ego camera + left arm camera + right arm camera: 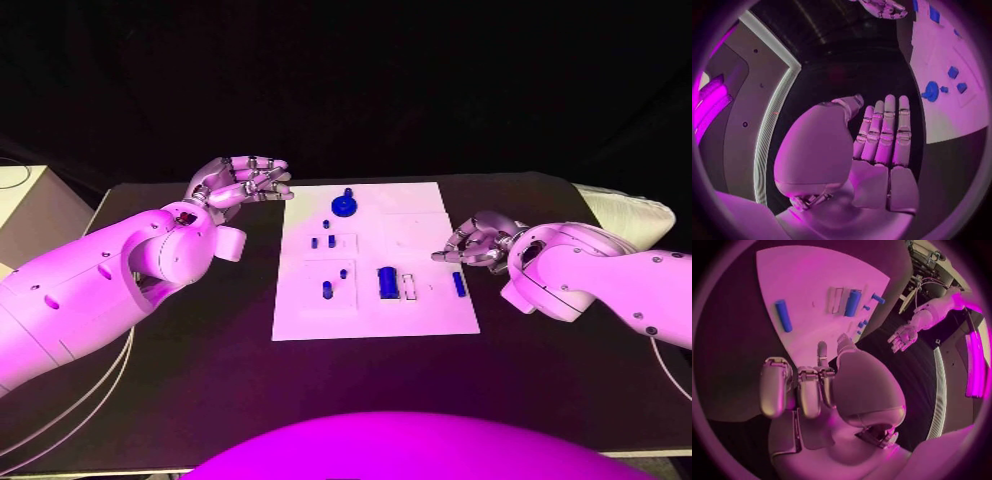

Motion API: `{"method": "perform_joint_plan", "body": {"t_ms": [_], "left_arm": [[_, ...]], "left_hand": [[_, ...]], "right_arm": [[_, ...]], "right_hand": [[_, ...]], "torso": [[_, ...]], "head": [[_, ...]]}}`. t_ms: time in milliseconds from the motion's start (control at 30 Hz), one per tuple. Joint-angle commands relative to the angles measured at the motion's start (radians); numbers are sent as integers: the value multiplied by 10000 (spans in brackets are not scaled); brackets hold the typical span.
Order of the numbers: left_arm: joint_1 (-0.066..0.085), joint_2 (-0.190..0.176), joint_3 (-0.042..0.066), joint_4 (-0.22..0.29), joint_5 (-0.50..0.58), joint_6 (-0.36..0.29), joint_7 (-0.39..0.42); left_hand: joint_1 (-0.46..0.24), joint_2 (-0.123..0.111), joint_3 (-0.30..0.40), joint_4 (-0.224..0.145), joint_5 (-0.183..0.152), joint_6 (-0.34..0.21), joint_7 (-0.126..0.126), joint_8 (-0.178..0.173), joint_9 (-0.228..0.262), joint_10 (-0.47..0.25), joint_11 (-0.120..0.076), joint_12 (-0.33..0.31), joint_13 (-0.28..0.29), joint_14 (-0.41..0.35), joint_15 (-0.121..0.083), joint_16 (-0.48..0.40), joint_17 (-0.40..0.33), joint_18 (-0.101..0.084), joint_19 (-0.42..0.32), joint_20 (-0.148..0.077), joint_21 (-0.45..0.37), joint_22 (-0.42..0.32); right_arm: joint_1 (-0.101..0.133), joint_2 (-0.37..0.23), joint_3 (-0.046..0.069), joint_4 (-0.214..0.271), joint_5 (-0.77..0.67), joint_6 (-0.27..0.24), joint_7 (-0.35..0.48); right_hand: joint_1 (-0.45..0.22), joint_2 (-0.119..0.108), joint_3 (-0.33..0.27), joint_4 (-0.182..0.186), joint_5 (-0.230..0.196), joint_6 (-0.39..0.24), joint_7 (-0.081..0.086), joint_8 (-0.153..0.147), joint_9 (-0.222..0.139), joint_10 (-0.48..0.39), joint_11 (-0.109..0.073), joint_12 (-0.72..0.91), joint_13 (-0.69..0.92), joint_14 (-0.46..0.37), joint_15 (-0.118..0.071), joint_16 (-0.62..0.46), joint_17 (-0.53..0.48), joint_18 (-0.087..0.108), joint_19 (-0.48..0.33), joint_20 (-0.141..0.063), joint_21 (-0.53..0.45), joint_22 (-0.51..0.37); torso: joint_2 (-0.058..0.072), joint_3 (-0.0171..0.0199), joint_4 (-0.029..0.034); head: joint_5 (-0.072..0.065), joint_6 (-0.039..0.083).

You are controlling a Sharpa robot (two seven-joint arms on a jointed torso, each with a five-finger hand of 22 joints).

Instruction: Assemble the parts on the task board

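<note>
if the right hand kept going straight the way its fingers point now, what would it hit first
Probably the lone blue cylinder near the task board's right edge; the right hand holds nothing, fingers aimed over it. Height above the board is unclear.

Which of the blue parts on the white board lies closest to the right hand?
The slim blue bar at the board's right edge. It lies alone just beside the right hand; the thicker blue cylinder and the small pieces sit farther toward the middle.

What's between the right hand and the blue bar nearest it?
Only bare white task board between the right hand and the blue bar, per head view.
</note>
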Motion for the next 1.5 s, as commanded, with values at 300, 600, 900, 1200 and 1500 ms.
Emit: {"method": "perform_joint_plan", "body": {"t_ms": [300,600,900,1200,1500], "left_arm": [[6,49,4,23,-13,115,93],[6,58,4,19,-13,134,88],[6,49,4,24,-13,147,73],[6,6,4,49,-13,148,58],[6,-47,3,66,-14,142,52]], "left_hand": [[-24,-66,16,59,7,-76,294,26,-9,-71,30,52,-12,-81,-21,43,17,124,72,-11,-47,-16],[-34,-69,15,74,7,-85,296,47,-18,-75,31,62,-12,-84,-20,51,20,124,77,-10,-55,-21],[-34,-69,15,74,7,-85,296,47,-18,-75,31,62,-12,-84,-20,51,20,124,77,-10,-55,-21],[-34,-69,15,74,7,-85,296,47,-18,-75,31,62,-12,-84,-20,51,20,124,77,-10,-55,-21],[-36,-59,21,84,8,-89,295,62,-23,-76,31,69,-11,-86,-21,57,22,124,81,-9,-59,-25]], "right_arm": [[-47,-569,-26,-247,-441,1776,-478],[-283,-456,-51,-328,-953,1753,-812],[-455,-120,-58,-529,-1134,1471,-979],[-581,135,-59,-948,-1110,1448,-969],[-754,378,-58,-1113,-1121,1619,-968]], "right_hand": [[-168,-438,423,4,284,554,-33,-234,-251,923,38,31,2504,1024,48,53,2458,-210,606,66,109,1238],[-357,-472,555,9,292,713,-83,-219,-266,900,-5,-1,2479,1020,14,46,2441,-205,600,42,86,1233],[-406,-497,605,8,324,777,-108,-199,-262,904,-26,3,2482,1020,-3,45,2440,-201,597,29,68,1225],[-387,-468,741,-12,357,840,-151,-176,-258,914,-63,15,2493,1020,-33,46,2442,-202,599,6,75,1235],[177,-658,1177,-90,223,889,-221,-142,-242,904,-133,-2,2482,1019,-100,43,2436,-201,597,-63,54,1240]], "torso": [[-17,-2,-54],[-10,-7,-20],[2,-4,-19],[6,-2,-20],[7,10,-14]], "head": [[-270,2],[-316,2],[-281,2],[-252,2],[-216,2]]}}
